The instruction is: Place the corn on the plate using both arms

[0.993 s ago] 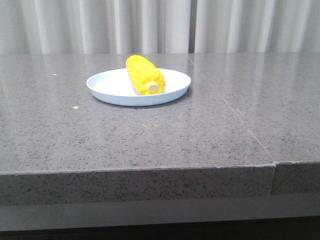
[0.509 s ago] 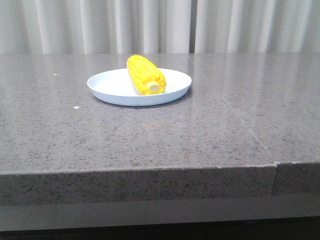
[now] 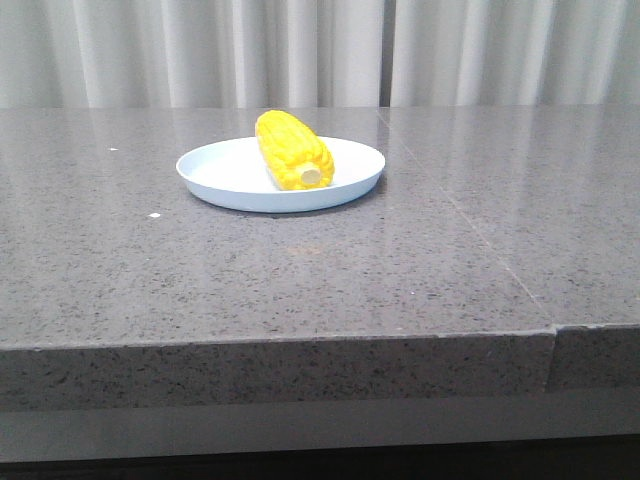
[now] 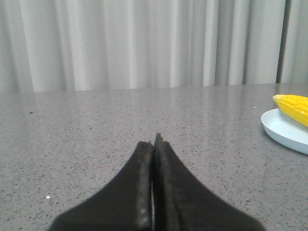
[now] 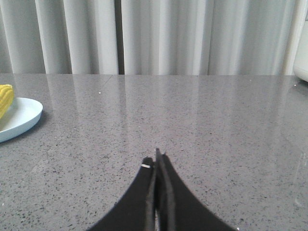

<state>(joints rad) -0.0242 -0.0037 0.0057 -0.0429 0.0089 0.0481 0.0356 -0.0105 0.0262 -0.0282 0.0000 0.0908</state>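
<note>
The yellow corn (image 3: 291,150) lies on the pale plate (image 3: 225,172) at the back middle of the grey stone table, its pale stub end facing the front. In the left wrist view the plate (image 4: 284,131) and the corn's tip (image 4: 293,107) show at the frame's edge, well away from my left gripper (image 4: 154,143), which is shut with nothing in it. In the right wrist view my right gripper (image 5: 155,161) is likewise shut and empty, far from the plate (image 5: 19,118) and the corn (image 5: 5,98). Neither gripper appears in the front view.
The speckled grey table (image 3: 300,270) has a seam (image 3: 470,230) running back on the right and a stepped front edge. White curtains (image 3: 320,50) hang behind it. A white object (image 5: 302,62) shows at the edge of the right wrist view.
The plate and corn sit a few pixels further right in the front view than a second ago; nothing else differs.
</note>
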